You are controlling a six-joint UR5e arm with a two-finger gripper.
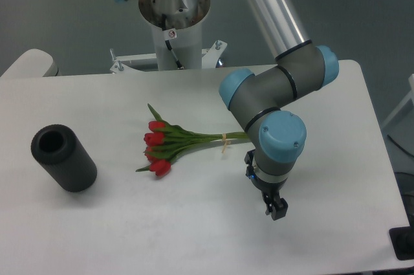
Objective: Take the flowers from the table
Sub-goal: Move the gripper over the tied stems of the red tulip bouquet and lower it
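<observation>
The flowers, a small bunch of red tulips with green leaves, lie flat on the white table near its middle. Their heads point left. The long stems run right, tied by a pale band, and their ends pass behind the arm's wrist. My gripper hangs below the blue-capped wrist, to the right of the stems and nearer the front edge. It holds nothing. Its black fingers show as one dark shape, so the gap between them is unclear.
A black cylinder stands upright at the left of the table, its open end facing up. The arm's base column stands behind the far edge. The elbow link hangs over the right half.
</observation>
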